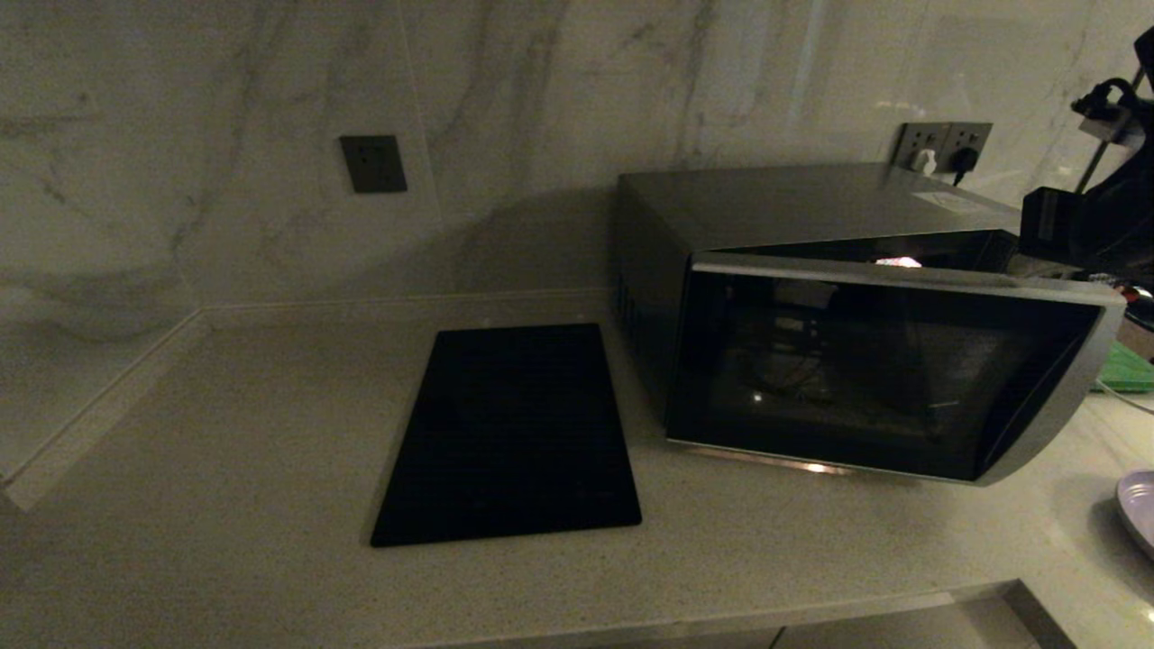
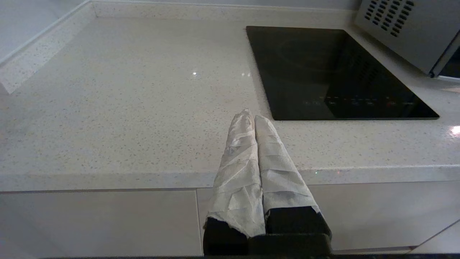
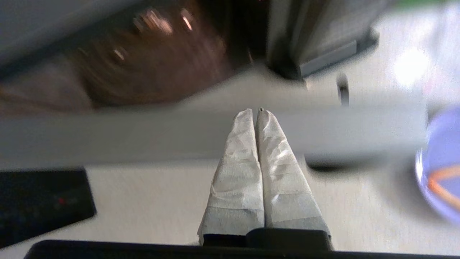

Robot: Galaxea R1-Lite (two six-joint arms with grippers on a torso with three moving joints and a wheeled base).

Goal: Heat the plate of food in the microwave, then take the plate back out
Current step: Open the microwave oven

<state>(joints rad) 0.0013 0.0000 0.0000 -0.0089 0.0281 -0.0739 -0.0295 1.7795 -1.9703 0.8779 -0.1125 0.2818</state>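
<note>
The speckled stone counter runs along the veined marble wall. A flat black rectangular glass cooktop is set into it near the middle. To the cooktop's right stands the large silver-grey box microwave, its dark glass door swung partly out towards the counter's front. Behind the microwave, a double wall socket sits on the wall; a single dark socket plate sits on the wall behind and left of the cooktop. The round pale lavender plate of food lies on the counter right of the door. A flat green board lies behind the plate, beside the microwave.
</note>
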